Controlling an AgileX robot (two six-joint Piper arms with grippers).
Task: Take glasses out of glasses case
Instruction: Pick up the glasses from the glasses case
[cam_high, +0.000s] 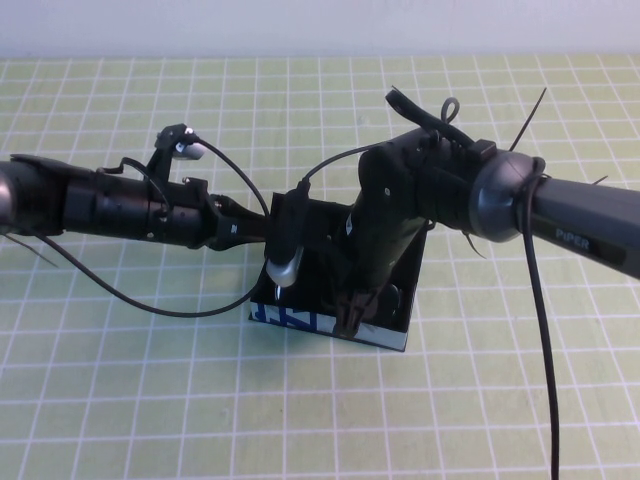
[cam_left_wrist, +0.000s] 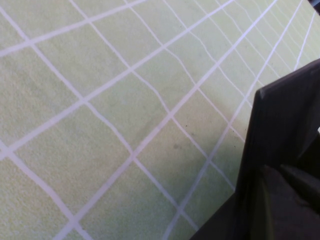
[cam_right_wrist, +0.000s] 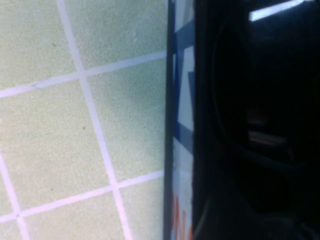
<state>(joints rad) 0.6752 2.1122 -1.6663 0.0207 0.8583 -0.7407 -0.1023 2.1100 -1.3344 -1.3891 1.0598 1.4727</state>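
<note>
The glasses case (cam_high: 402, 288) is a black box lying open in the middle of the green grid mat, its pale front side printed in blue (cam_high: 290, 320) facing me. My left gripper (cam_high: 281, 266) is at the case's left end, and the left wrist view shows a black edge of the case (cam_left_wrist: 285, 125) close by. My right gripper (cam_high: 352, 312) reaches down into the case near its front wall. The right wrist view shows the printed front side (cam_right_wrist: 181, 125) and a glossy dark curved shape inside, apparently the glasses (cam_right_wrist: 260, 90). The arms hide most of the case's inside.
The green mat with white grid lines (cam_high: 150, 400) covers the table on all sides of the case. A white wall (cam_high: 300, 25) runs along the far edge. Black cables (cam_high: 540, 350) hang from both arms over the mat.
</note>
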